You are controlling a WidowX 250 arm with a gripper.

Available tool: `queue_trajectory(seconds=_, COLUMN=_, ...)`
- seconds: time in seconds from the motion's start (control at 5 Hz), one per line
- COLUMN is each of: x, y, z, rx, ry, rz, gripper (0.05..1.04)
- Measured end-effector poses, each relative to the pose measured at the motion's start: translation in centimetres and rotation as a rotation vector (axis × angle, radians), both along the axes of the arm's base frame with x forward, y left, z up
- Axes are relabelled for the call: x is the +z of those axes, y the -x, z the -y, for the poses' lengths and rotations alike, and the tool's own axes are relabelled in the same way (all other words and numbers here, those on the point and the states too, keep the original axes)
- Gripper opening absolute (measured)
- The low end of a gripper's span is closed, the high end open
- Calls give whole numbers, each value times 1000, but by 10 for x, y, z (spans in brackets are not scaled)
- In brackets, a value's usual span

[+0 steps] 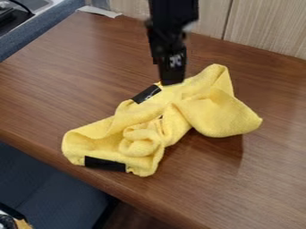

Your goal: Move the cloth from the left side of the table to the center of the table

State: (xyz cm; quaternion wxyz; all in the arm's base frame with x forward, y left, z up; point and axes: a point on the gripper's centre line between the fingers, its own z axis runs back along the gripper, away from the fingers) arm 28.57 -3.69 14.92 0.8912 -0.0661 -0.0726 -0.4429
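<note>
1. Risk, grip: gripper (172, 82) hangs at cloth's (167, 114) upper edge, approx. mid-length. If it pinches a single loose fold, cloth may slip out or stretch, leaving the rest behind.
2. Risk, drag: lower-left end lies nr. front edge of worktop (78, 74); a low or sideways pull may swing it over.
3. Risk, placement: bunched folds may tumble on release, so final pos. may be off-ctr.
4. Gripper state: cannot tell if spread, pressed together or pinching fabric; contact w/ cloth unconfirmed.
5. Cloth loc.: diagonal, from nr. front-left edge to approx. middle of worktop.
6. Cloth cond.: yellow, soft-looking, crumpled; twisted mid-section, broad lobe at R casting shadow. Black patch (146, 94) at upper edge, second at lower-left hem.
</note>
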Motion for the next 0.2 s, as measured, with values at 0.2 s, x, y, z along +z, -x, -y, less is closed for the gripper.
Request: queue_trajectory(seconds=0.2, x=10, y=1, z=-7, rx=16, ry=17, rz=33, gripper=999)
